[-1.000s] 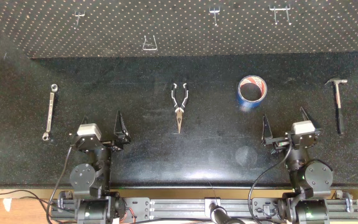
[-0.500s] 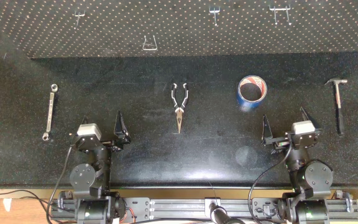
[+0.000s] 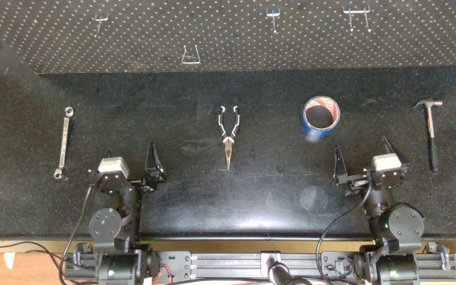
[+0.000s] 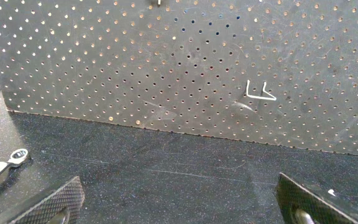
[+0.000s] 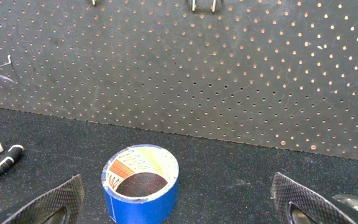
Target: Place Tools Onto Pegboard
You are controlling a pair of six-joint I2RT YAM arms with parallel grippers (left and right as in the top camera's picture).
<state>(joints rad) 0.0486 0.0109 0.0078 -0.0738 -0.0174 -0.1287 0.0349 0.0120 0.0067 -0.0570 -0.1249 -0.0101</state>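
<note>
Four tools lie in a row on the black desk (image 3: 275, 186), none of them on the pegboard (image 3: 228, 36), which stands upright along the far edge. A combination wrench (image 3: 63, 143) lies at the far left, running lengthwise away from the arms. Needle-nose pliers (image 3: 228, 134) lie in the middle, tips toward the arms and handles toward the board. A roll of blue tape (image 3: 321, 117) stands to the right of them, its opening facing up. A hammer (image 3: 430, 133) lies at the far right with its head toward the board.

The board carries a triangular wire hook (image 3: 190, 55) low down and three small metal hooks (image 3: 273, 16) higher up.

The left end effector (image 3: 130, 161) sits low near its base, between the wrench and the pliers, fingers spread wide and holding nothing. The right end effector (image 3: 362, 158) sits just short of the tape roll, likewise spread wide and holding nothing.
</note>
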